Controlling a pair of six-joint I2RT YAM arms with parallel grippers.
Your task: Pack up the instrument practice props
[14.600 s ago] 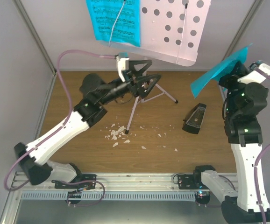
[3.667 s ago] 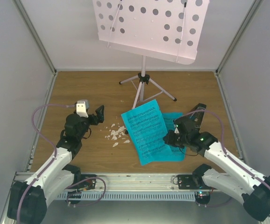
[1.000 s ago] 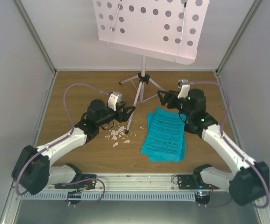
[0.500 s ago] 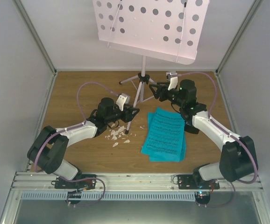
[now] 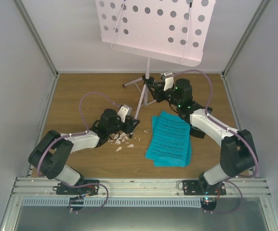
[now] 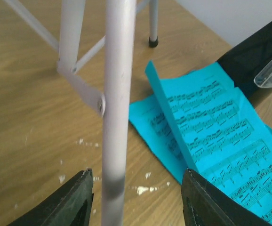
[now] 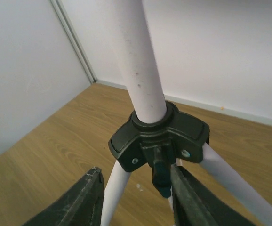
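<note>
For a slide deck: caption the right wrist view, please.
Open right gripper lined up on the black tripod hub of the music stand, wooden table below.

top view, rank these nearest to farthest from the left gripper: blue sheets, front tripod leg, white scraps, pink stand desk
From the left gripper:
1. front tripod leg, between its open fingers
2. white scraps, just on its near side
3. blue sheets, off to its right
4. pink stand desk, raised high at the back

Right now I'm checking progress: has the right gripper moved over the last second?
Yes. The right gripper moved left and up the view, reaching the music stand hub.
</note>
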